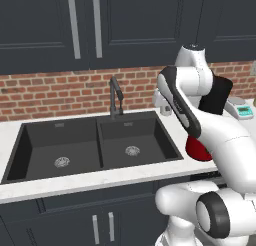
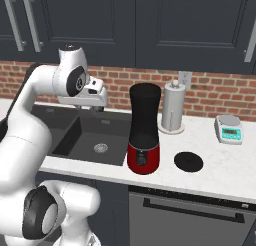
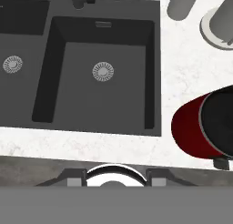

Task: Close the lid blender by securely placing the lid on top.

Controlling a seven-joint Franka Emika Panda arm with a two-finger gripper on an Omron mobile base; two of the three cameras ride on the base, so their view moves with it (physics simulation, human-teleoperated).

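Tall blender (image 2: 144,135) with black jar widening upward on a rounded red base, upright on the white speckled stone table (image 2: 210,182), just right of the dark double-basin sink (image 2: 95,135). Jar mouth uncovered. Small flat round black lid (image 2: 188,161) with a low central knob, flat on the table just right of the blender's base, apart from it. White paper-towel roll (image 2: 173,110) on its stand behind, close to the red brick wall (image 2: 210,95). Small digital scale (image 2: 229,129) with a teal display farther right, well apart from the lid.

From the left base camera, blender (image 1: 199,149) mostly hidden behind the white arm: a patch of red base and part of the black jar showing. Black tap (image 1: 115,97) rising behind the sink (image 1: 90,145), scale (image 1: 243,110) at the far right.

Two-finger tool (image 2: 95,106) hanging over the sink's right basin, left of the blender and well apart from the lid, gripping nothing. Fingers are spread apart. From the hand camera, looking straight down: right basin with its round drain (image 3: 103,71), blender (image 3: 205,125) at the right edge, paper-towel roll (image 3: 220,18) at the upper right.
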